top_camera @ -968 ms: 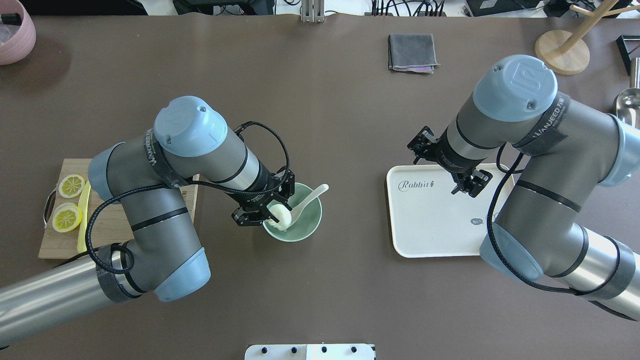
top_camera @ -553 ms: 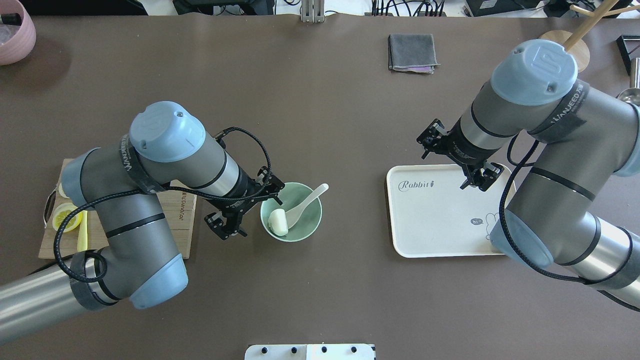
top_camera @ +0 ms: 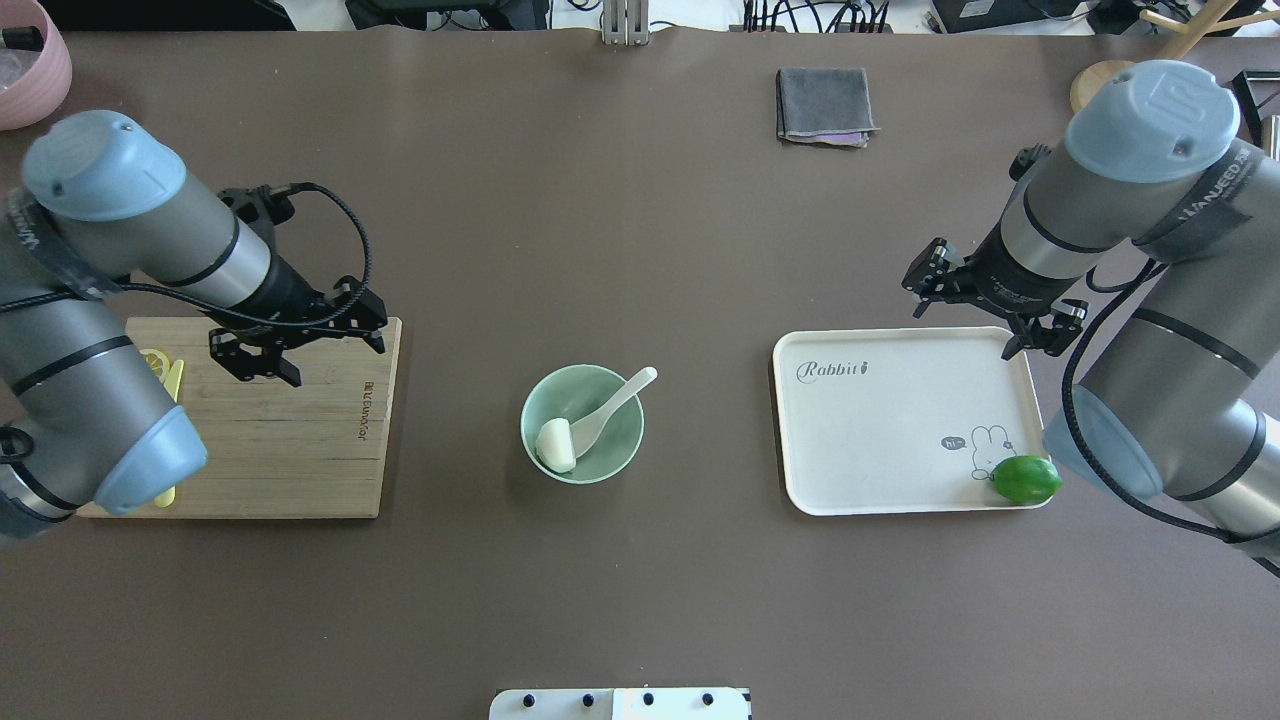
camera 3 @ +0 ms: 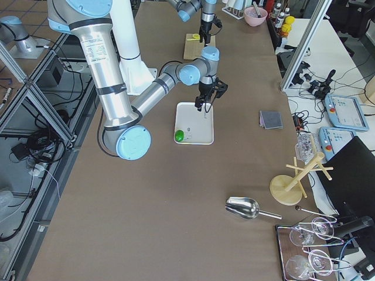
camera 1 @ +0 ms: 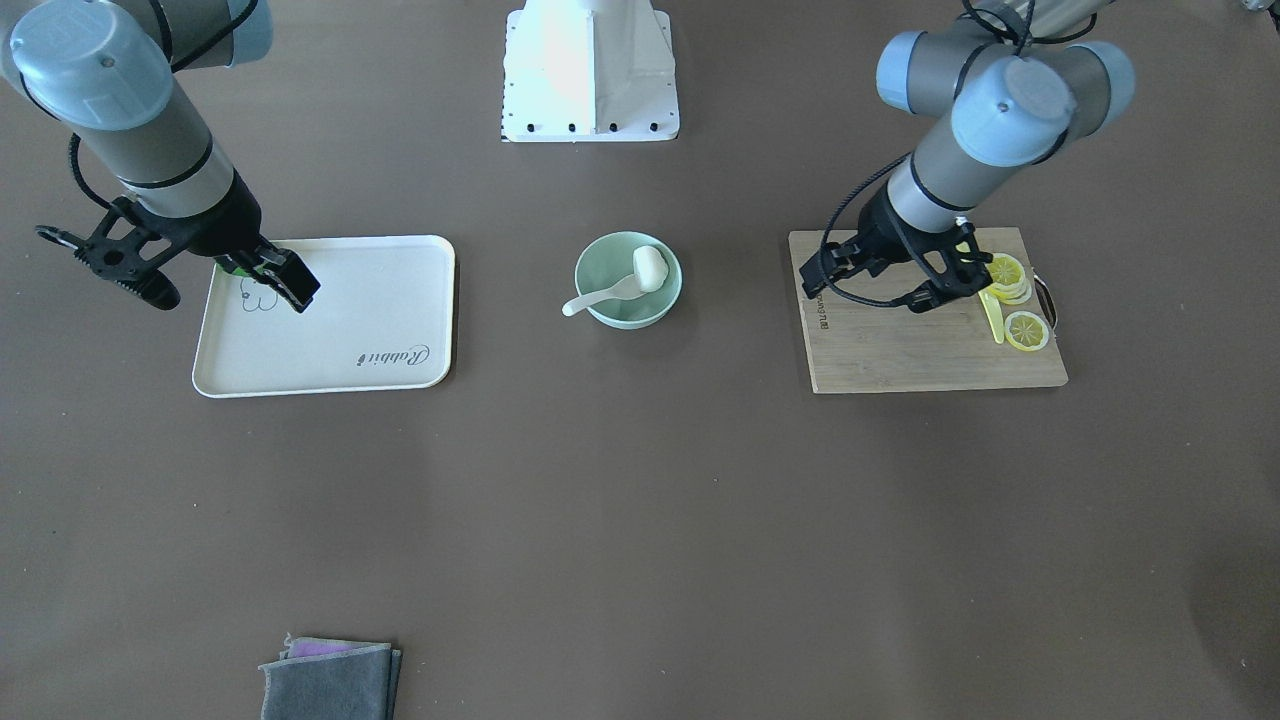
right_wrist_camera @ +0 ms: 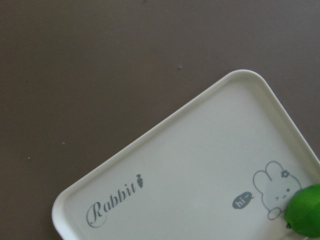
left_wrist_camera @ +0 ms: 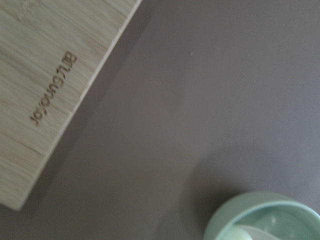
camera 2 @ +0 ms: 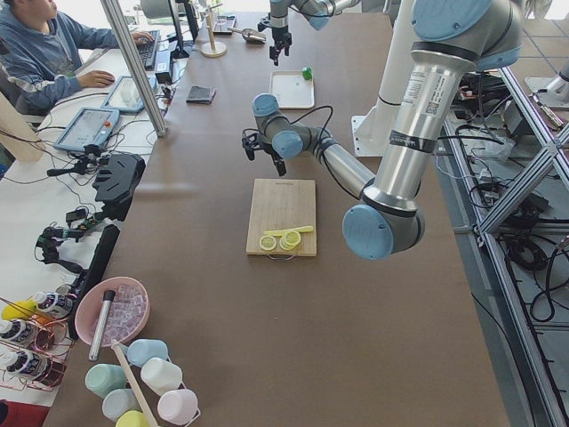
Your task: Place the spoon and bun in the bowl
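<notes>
You are working in a robotics lab, not a kitchen. Two industrial arms point(camera 3: 111, 76) rise from a white pedestal point(camera 3: 137, 76) beside a long brown-covered table point(camera 2: 222, 338). Aluminium framing point(camera 2: 524, 151) fences the robot's side, with loose cables point(camera 2: 533, 253) on the tiled floor point(camera 3: 35, 246). On the far side from the robot, a white bench point(camera 2: 36, 205) carries teach pendants point(camera 2: 89, 129) and black devices point(camera 2: 111, 178), and a person point(camera 2: 36, 44) sits there. Cups point(camera 2: 151, 378) and glasses point(camera 3: 316, 257) are parked at the table's ends.
</notes>
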You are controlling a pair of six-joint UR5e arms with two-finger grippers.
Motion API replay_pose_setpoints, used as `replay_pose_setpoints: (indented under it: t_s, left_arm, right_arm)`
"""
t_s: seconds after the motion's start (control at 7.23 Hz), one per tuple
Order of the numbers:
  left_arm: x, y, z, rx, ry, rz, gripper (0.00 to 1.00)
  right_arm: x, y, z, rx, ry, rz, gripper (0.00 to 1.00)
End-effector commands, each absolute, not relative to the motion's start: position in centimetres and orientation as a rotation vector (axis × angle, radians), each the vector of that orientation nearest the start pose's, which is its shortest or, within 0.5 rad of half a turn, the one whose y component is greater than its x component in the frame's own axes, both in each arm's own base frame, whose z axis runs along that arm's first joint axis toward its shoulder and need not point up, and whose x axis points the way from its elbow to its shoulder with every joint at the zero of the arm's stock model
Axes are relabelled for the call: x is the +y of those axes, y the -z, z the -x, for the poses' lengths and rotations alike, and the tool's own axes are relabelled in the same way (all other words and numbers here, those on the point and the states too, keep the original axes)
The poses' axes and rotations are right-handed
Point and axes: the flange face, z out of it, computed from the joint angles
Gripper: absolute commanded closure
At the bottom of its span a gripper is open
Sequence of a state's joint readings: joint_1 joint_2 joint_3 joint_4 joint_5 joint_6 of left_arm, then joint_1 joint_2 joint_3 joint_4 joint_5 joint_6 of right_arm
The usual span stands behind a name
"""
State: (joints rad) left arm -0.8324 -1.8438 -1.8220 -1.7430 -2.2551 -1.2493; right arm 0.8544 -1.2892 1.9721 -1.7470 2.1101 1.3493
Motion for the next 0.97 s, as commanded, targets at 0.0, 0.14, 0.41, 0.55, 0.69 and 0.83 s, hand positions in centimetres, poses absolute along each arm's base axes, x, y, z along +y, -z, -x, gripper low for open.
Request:
replay_pose_setpoints:
  t_s: [0.0, 0.14, 0.41, 0.55, 0.69, 0.83]
  left_arm:
    - [-50.9, -44.8, -23.4, 0.829, -0.022, 0.053, 0.02]
    - [-52.2, -46.8, -19.1, 0.764, -0.148, 0.039, 0.02]
    - [-54.4, -51.3, -11.1, 0.724, -0.251, 0.014, 0.02]
    - [-53.9, -54.9, -6.7, 0.716, -0.251, 0.018, 0.02]
    - [-53.2, -58.9, -2.2, 0.708, -0.292, 0.013, 0.02]
    - [-52.8, -62.6, 1.9, 0.712, -0.311, 0.013, 0.02]
  right_arm:
    - [-48.3, -39.8, 24.7, -0.674, -0.295, 0.142, 0.00]
    - [-49.6, -41.8, 22.4, -0.669, -0.219, 0.124, 0.00]
    - [-53.5, -46.4, 15.0, -0.722, -0.125, 0.123, 0.00]
    - [-53.8, -49.7, 11.6, -0.726, -0.107, 0.132, 0.00]
    - [-53.5, -53.5, 7.6, -0.739, -0.079, 0.138, 0.00]
    - [-52.3, -57.4, 3.3, -0.765, -0.055, 0.143, 0.00]
